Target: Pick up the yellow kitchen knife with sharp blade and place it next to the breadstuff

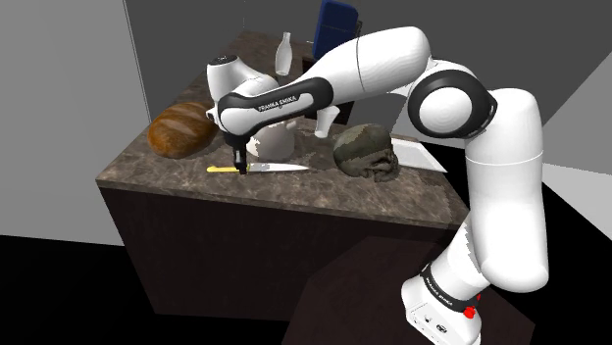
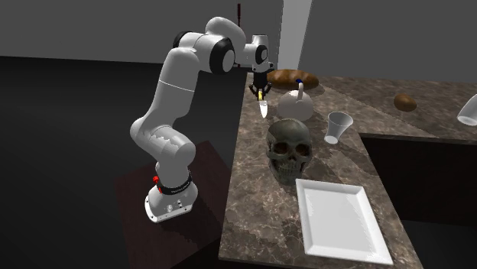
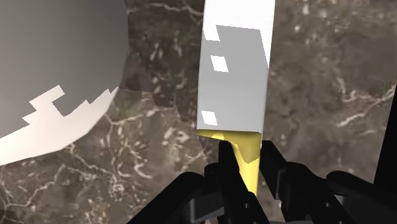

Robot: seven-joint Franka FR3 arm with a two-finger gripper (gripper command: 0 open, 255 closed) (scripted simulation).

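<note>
The knife has a yellow handle [image 3: 249, 162] and a broad pale blade [image 3: 235, 70]. It lies low over the dark marble counter [image 1: 294, 186] near its front edge, blade [image 1: 278, 168] pointing toward the skull. My gripper [image 1: 238, 165] comes straight down on the handle, and its black fingers [image 3: 226, 159] clasp the handle from both sides. The brown bread loaf [image 1: 181, 127] sits at the counter's corner, a little beyond the handle end. From the second exterior view the knife [image 2: 263, 105] hangs just under the gripper [image 2: 261, 93], in front of the loaf [image 2: 290, 76].
A white kettle [image 1: 270, 142] stands right behind the knife, and it curves close beside the blade in the wrist view [image 3: 51, 76]. A grey-green skull [image 1: 365, 152], a white cup [image 2: 336, 126] and a white rectangular plate [image 2: 340, 222] lie farther along. A bottle [image 1: 284, 54] stands at the back.
</note>
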